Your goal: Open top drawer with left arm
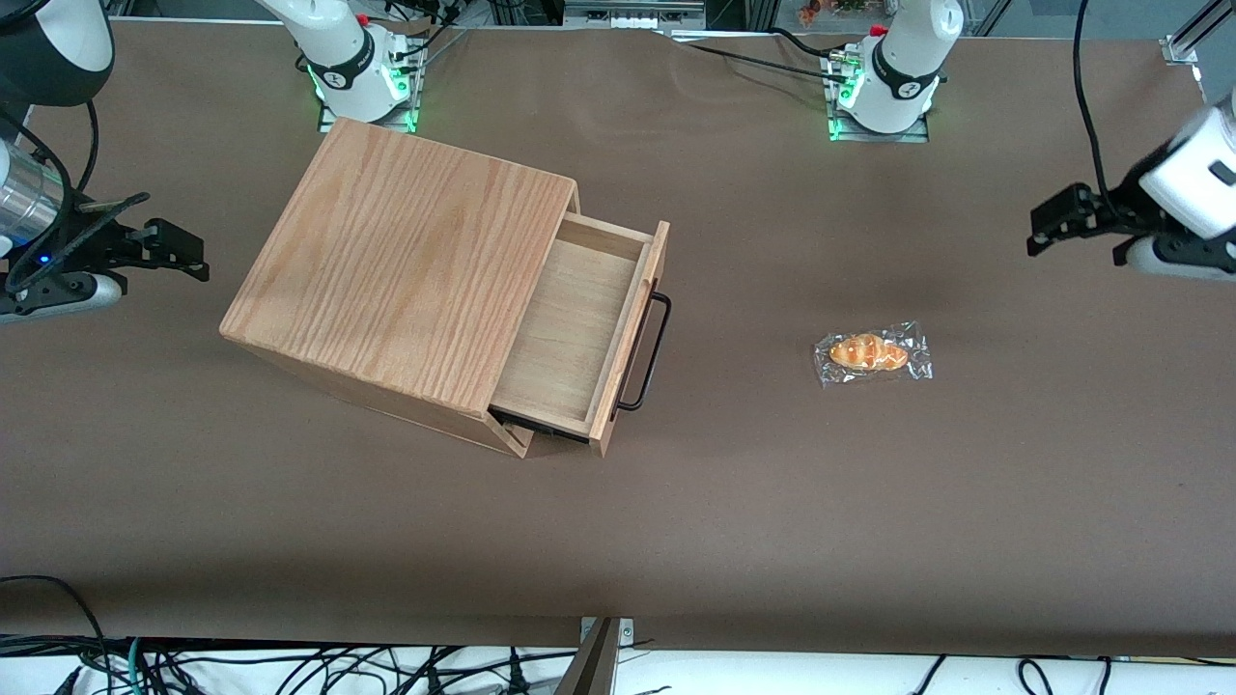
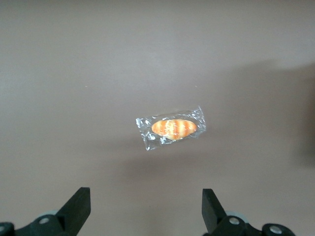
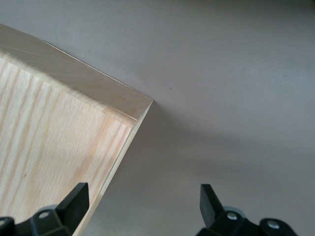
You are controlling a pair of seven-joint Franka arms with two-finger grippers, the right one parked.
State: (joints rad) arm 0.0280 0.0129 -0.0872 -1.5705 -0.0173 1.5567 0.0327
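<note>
The top drawer (image 1: 579, 333) is standing pulled well out of the wooden box (image 1: 406, 280), its pale floor lying bare to the front camera and its black bar handle (image 1: 649, 352) facing the working arm's end of the table. Judging from how far it is sticking out, the opening is looking done, or very nearly so.

The left arm (image 1: 1193, 188) is hanging above the brown table (image 1: 734, 502), well apart from the drawer and toward its own end, at a height that is looking like a parked or retreated pose rather than a reach. Its gripper (image 2: 146, 206) is holding nothing: the two black fingers (image 2: 78, 206) are standing wide apart, with bare table between them. That spread would suit a hand that has let go of the handle, though this is only a reading.

A small bread roll in clear wrap (image 1: 872, 354) is lying flat on the table between the drawer and the gripper, nearer the gripper, and directly in the wrist camera's sight.

No brand, label or writing is showing legibly; the round marks on the arm bases are possibly logos, but they are too small to read.
</note>
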